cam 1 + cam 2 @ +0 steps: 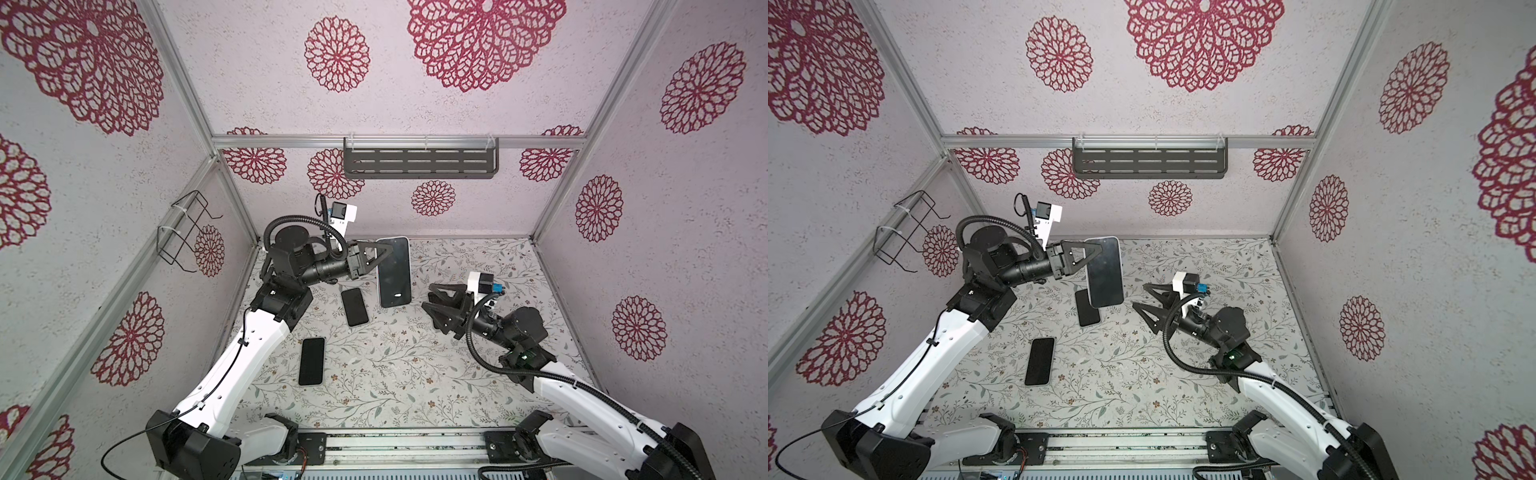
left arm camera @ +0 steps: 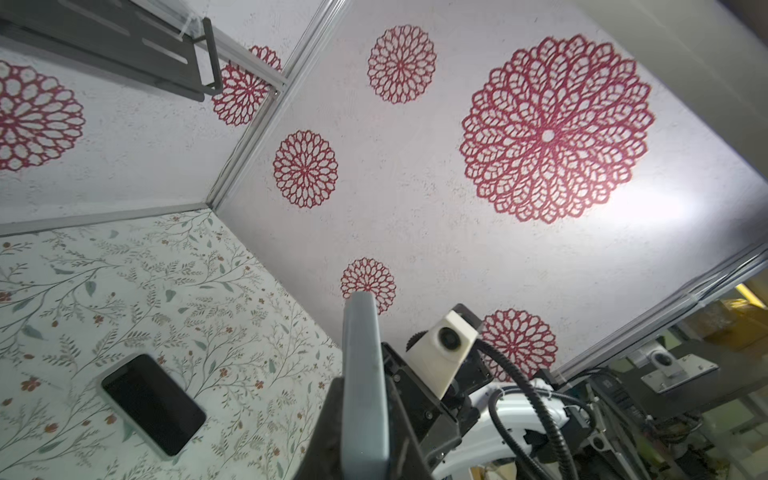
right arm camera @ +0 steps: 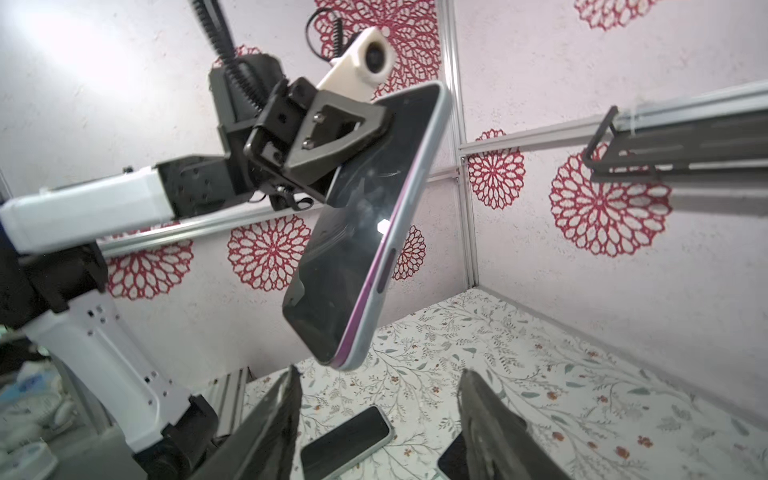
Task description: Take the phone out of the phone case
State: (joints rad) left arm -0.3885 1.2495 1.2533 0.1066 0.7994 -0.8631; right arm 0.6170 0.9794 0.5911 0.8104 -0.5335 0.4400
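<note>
near phone (image 1: 311,360), far phone (image 1: 354,306), third phone, open mat (image 1: 415,374) rightward

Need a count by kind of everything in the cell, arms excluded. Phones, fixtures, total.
Phones: 4 (cased phone in the left gripper; far phone, near phone and third phone flat on the table)
Wall shelf: 1
Wire rack: 1
Total: 6
</note>
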